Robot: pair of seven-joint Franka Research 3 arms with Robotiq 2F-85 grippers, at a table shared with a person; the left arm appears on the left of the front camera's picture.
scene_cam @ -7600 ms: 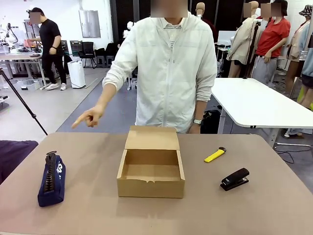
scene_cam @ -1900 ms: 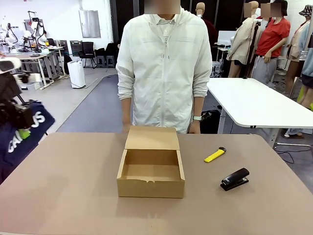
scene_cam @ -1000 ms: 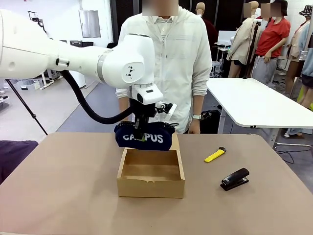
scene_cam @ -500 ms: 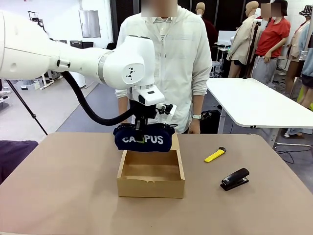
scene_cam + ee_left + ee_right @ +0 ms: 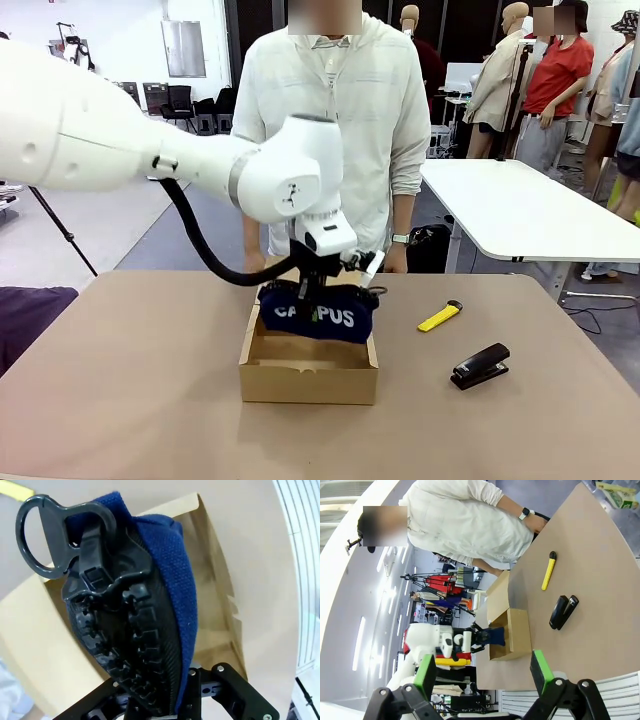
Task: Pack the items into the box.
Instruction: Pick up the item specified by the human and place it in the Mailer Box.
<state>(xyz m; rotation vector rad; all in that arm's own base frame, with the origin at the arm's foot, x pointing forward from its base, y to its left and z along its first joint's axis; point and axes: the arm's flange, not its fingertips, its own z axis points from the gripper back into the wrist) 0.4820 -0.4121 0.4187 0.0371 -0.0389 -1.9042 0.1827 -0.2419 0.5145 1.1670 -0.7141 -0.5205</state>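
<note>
My left gripper (image 5: 313,303) is shut on the navy "CAMPUS" pouch (image 5: 340,317), which hangs just over the open brown box (image 5: 308,381), its lower edge above the rim. In the left wrist view the pouch (image 5: 165,580) rises zip-side up from between the fingers, with the box floor (image 5: 217,610) behind it. The slim yellow tool (image 5: 440,316) lies on the table to the right of the box. My right gripper (image 5: 484,672) is open and holds nothing, well away from the table; from there I see the box (image 5: 516,635), the yellow tool (image 5: 548,571) and the pouch (image 5: 497,635).
A black stapler (image 5: 480,366) lies at the front right of the table, also the stapler (image 5: 563,612) in the right wrist view. A person in a white jacket (image 5: 335,130) stands close behind the box at the far edge. The box flap lies folded open at the back.
My left arm has shifted right and come down, lowering the pouch from above the box's back edge to just over its opening. The grip stays shut.
</note>
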